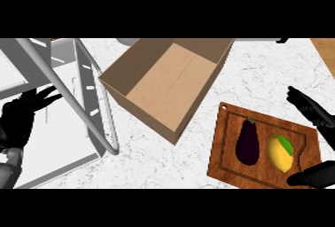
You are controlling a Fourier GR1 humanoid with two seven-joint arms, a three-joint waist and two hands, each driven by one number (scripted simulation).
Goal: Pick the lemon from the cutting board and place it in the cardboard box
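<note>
A yellow lemon (280, 155) with a green leaf lies on the right part of the brown cutting board (229, 168), next to a dark purple eggplant (248, 140). My right hand (317, 116) hovers at the board's right edge, open, with the fingers above the lemon and the thumb below it by the board's lower right corner, not touching the lemon. The open cardboard box (163, 84) stands up and to the left of the board, empty. My left hand (23, 113) rests open at the far left.
A grey metal rack (85, 102) with slanted bars stands left of the box, over a white tray. A wooden surface (325, 53) shows at the top right corner. White marble counter lies between box and board.
</note>
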